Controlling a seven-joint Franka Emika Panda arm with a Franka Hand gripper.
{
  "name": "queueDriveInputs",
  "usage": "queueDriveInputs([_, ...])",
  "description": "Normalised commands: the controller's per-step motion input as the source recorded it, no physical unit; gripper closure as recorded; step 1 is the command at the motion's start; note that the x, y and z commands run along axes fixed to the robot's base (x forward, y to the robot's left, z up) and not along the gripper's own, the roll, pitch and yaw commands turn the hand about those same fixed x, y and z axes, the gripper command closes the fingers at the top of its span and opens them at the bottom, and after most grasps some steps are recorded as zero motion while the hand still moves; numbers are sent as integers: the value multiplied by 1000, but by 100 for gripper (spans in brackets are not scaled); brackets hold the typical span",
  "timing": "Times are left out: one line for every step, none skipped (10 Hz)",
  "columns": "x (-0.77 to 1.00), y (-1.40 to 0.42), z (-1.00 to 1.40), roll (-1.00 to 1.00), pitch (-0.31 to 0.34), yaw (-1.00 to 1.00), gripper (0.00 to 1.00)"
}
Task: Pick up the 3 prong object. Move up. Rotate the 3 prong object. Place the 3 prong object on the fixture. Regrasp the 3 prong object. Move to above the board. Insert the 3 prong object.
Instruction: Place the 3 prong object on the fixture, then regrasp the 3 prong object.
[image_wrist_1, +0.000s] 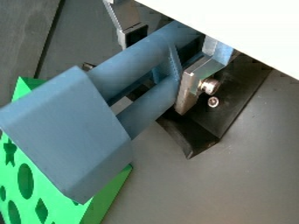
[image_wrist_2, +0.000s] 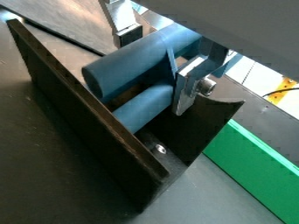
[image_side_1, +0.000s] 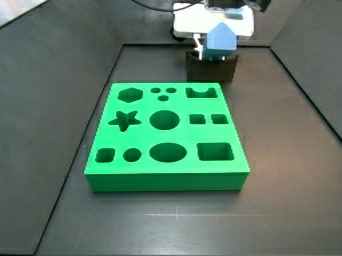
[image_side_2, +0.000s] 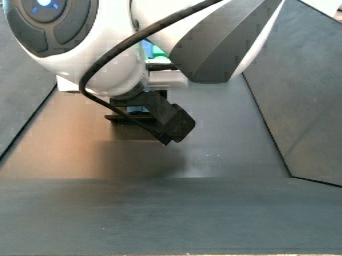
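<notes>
We see the gripper (image_side_1: 218, 45) clamped on the 3 prong object (image_side_1: 219, 37).
It sits over the fixture (image_side_1: 211, 70) near the bench's far edge, behind the board (image_side_1: 167, 177).

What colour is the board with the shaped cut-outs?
Bright green; the board shows best in a side view. The pincer is behind it, over the fixture.

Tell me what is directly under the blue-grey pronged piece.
The small dark notched fixture is under the slim blue-grey pronged piece, which the claw grips. Their contact is hidden. The green board lies beside it.
</notes>
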Motion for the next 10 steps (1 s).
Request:
queueDriveInputs([0, 0, 0, 0, 0, 0, 0])
queueDriveInputs([0, 0, 1000, 2, 65, 6, 0])
queueDriveInputs([-5, 0, 1000, 3, 68, 9, 0])
queueDriveInputs([-23, 2, 1000, 20, 69, 3, 0])
queueDriveInputs([-26, 1, 1000, 29, 69, -6, 0])
queueDriveInputs([-32, 2, 1000, 40, 69, -20, 0])
queueDriveInputs([-29, 6, 843, 45, 68, -30, 0])
queueDriveInputs([-28, 5, 654, 46, 66, -35, 0])
queueDriveInputs([-26, 5, 464, 50, 63, -40, 0])
queueDriveInputs([-23, 7, 277, 51, 61, -39, 0])
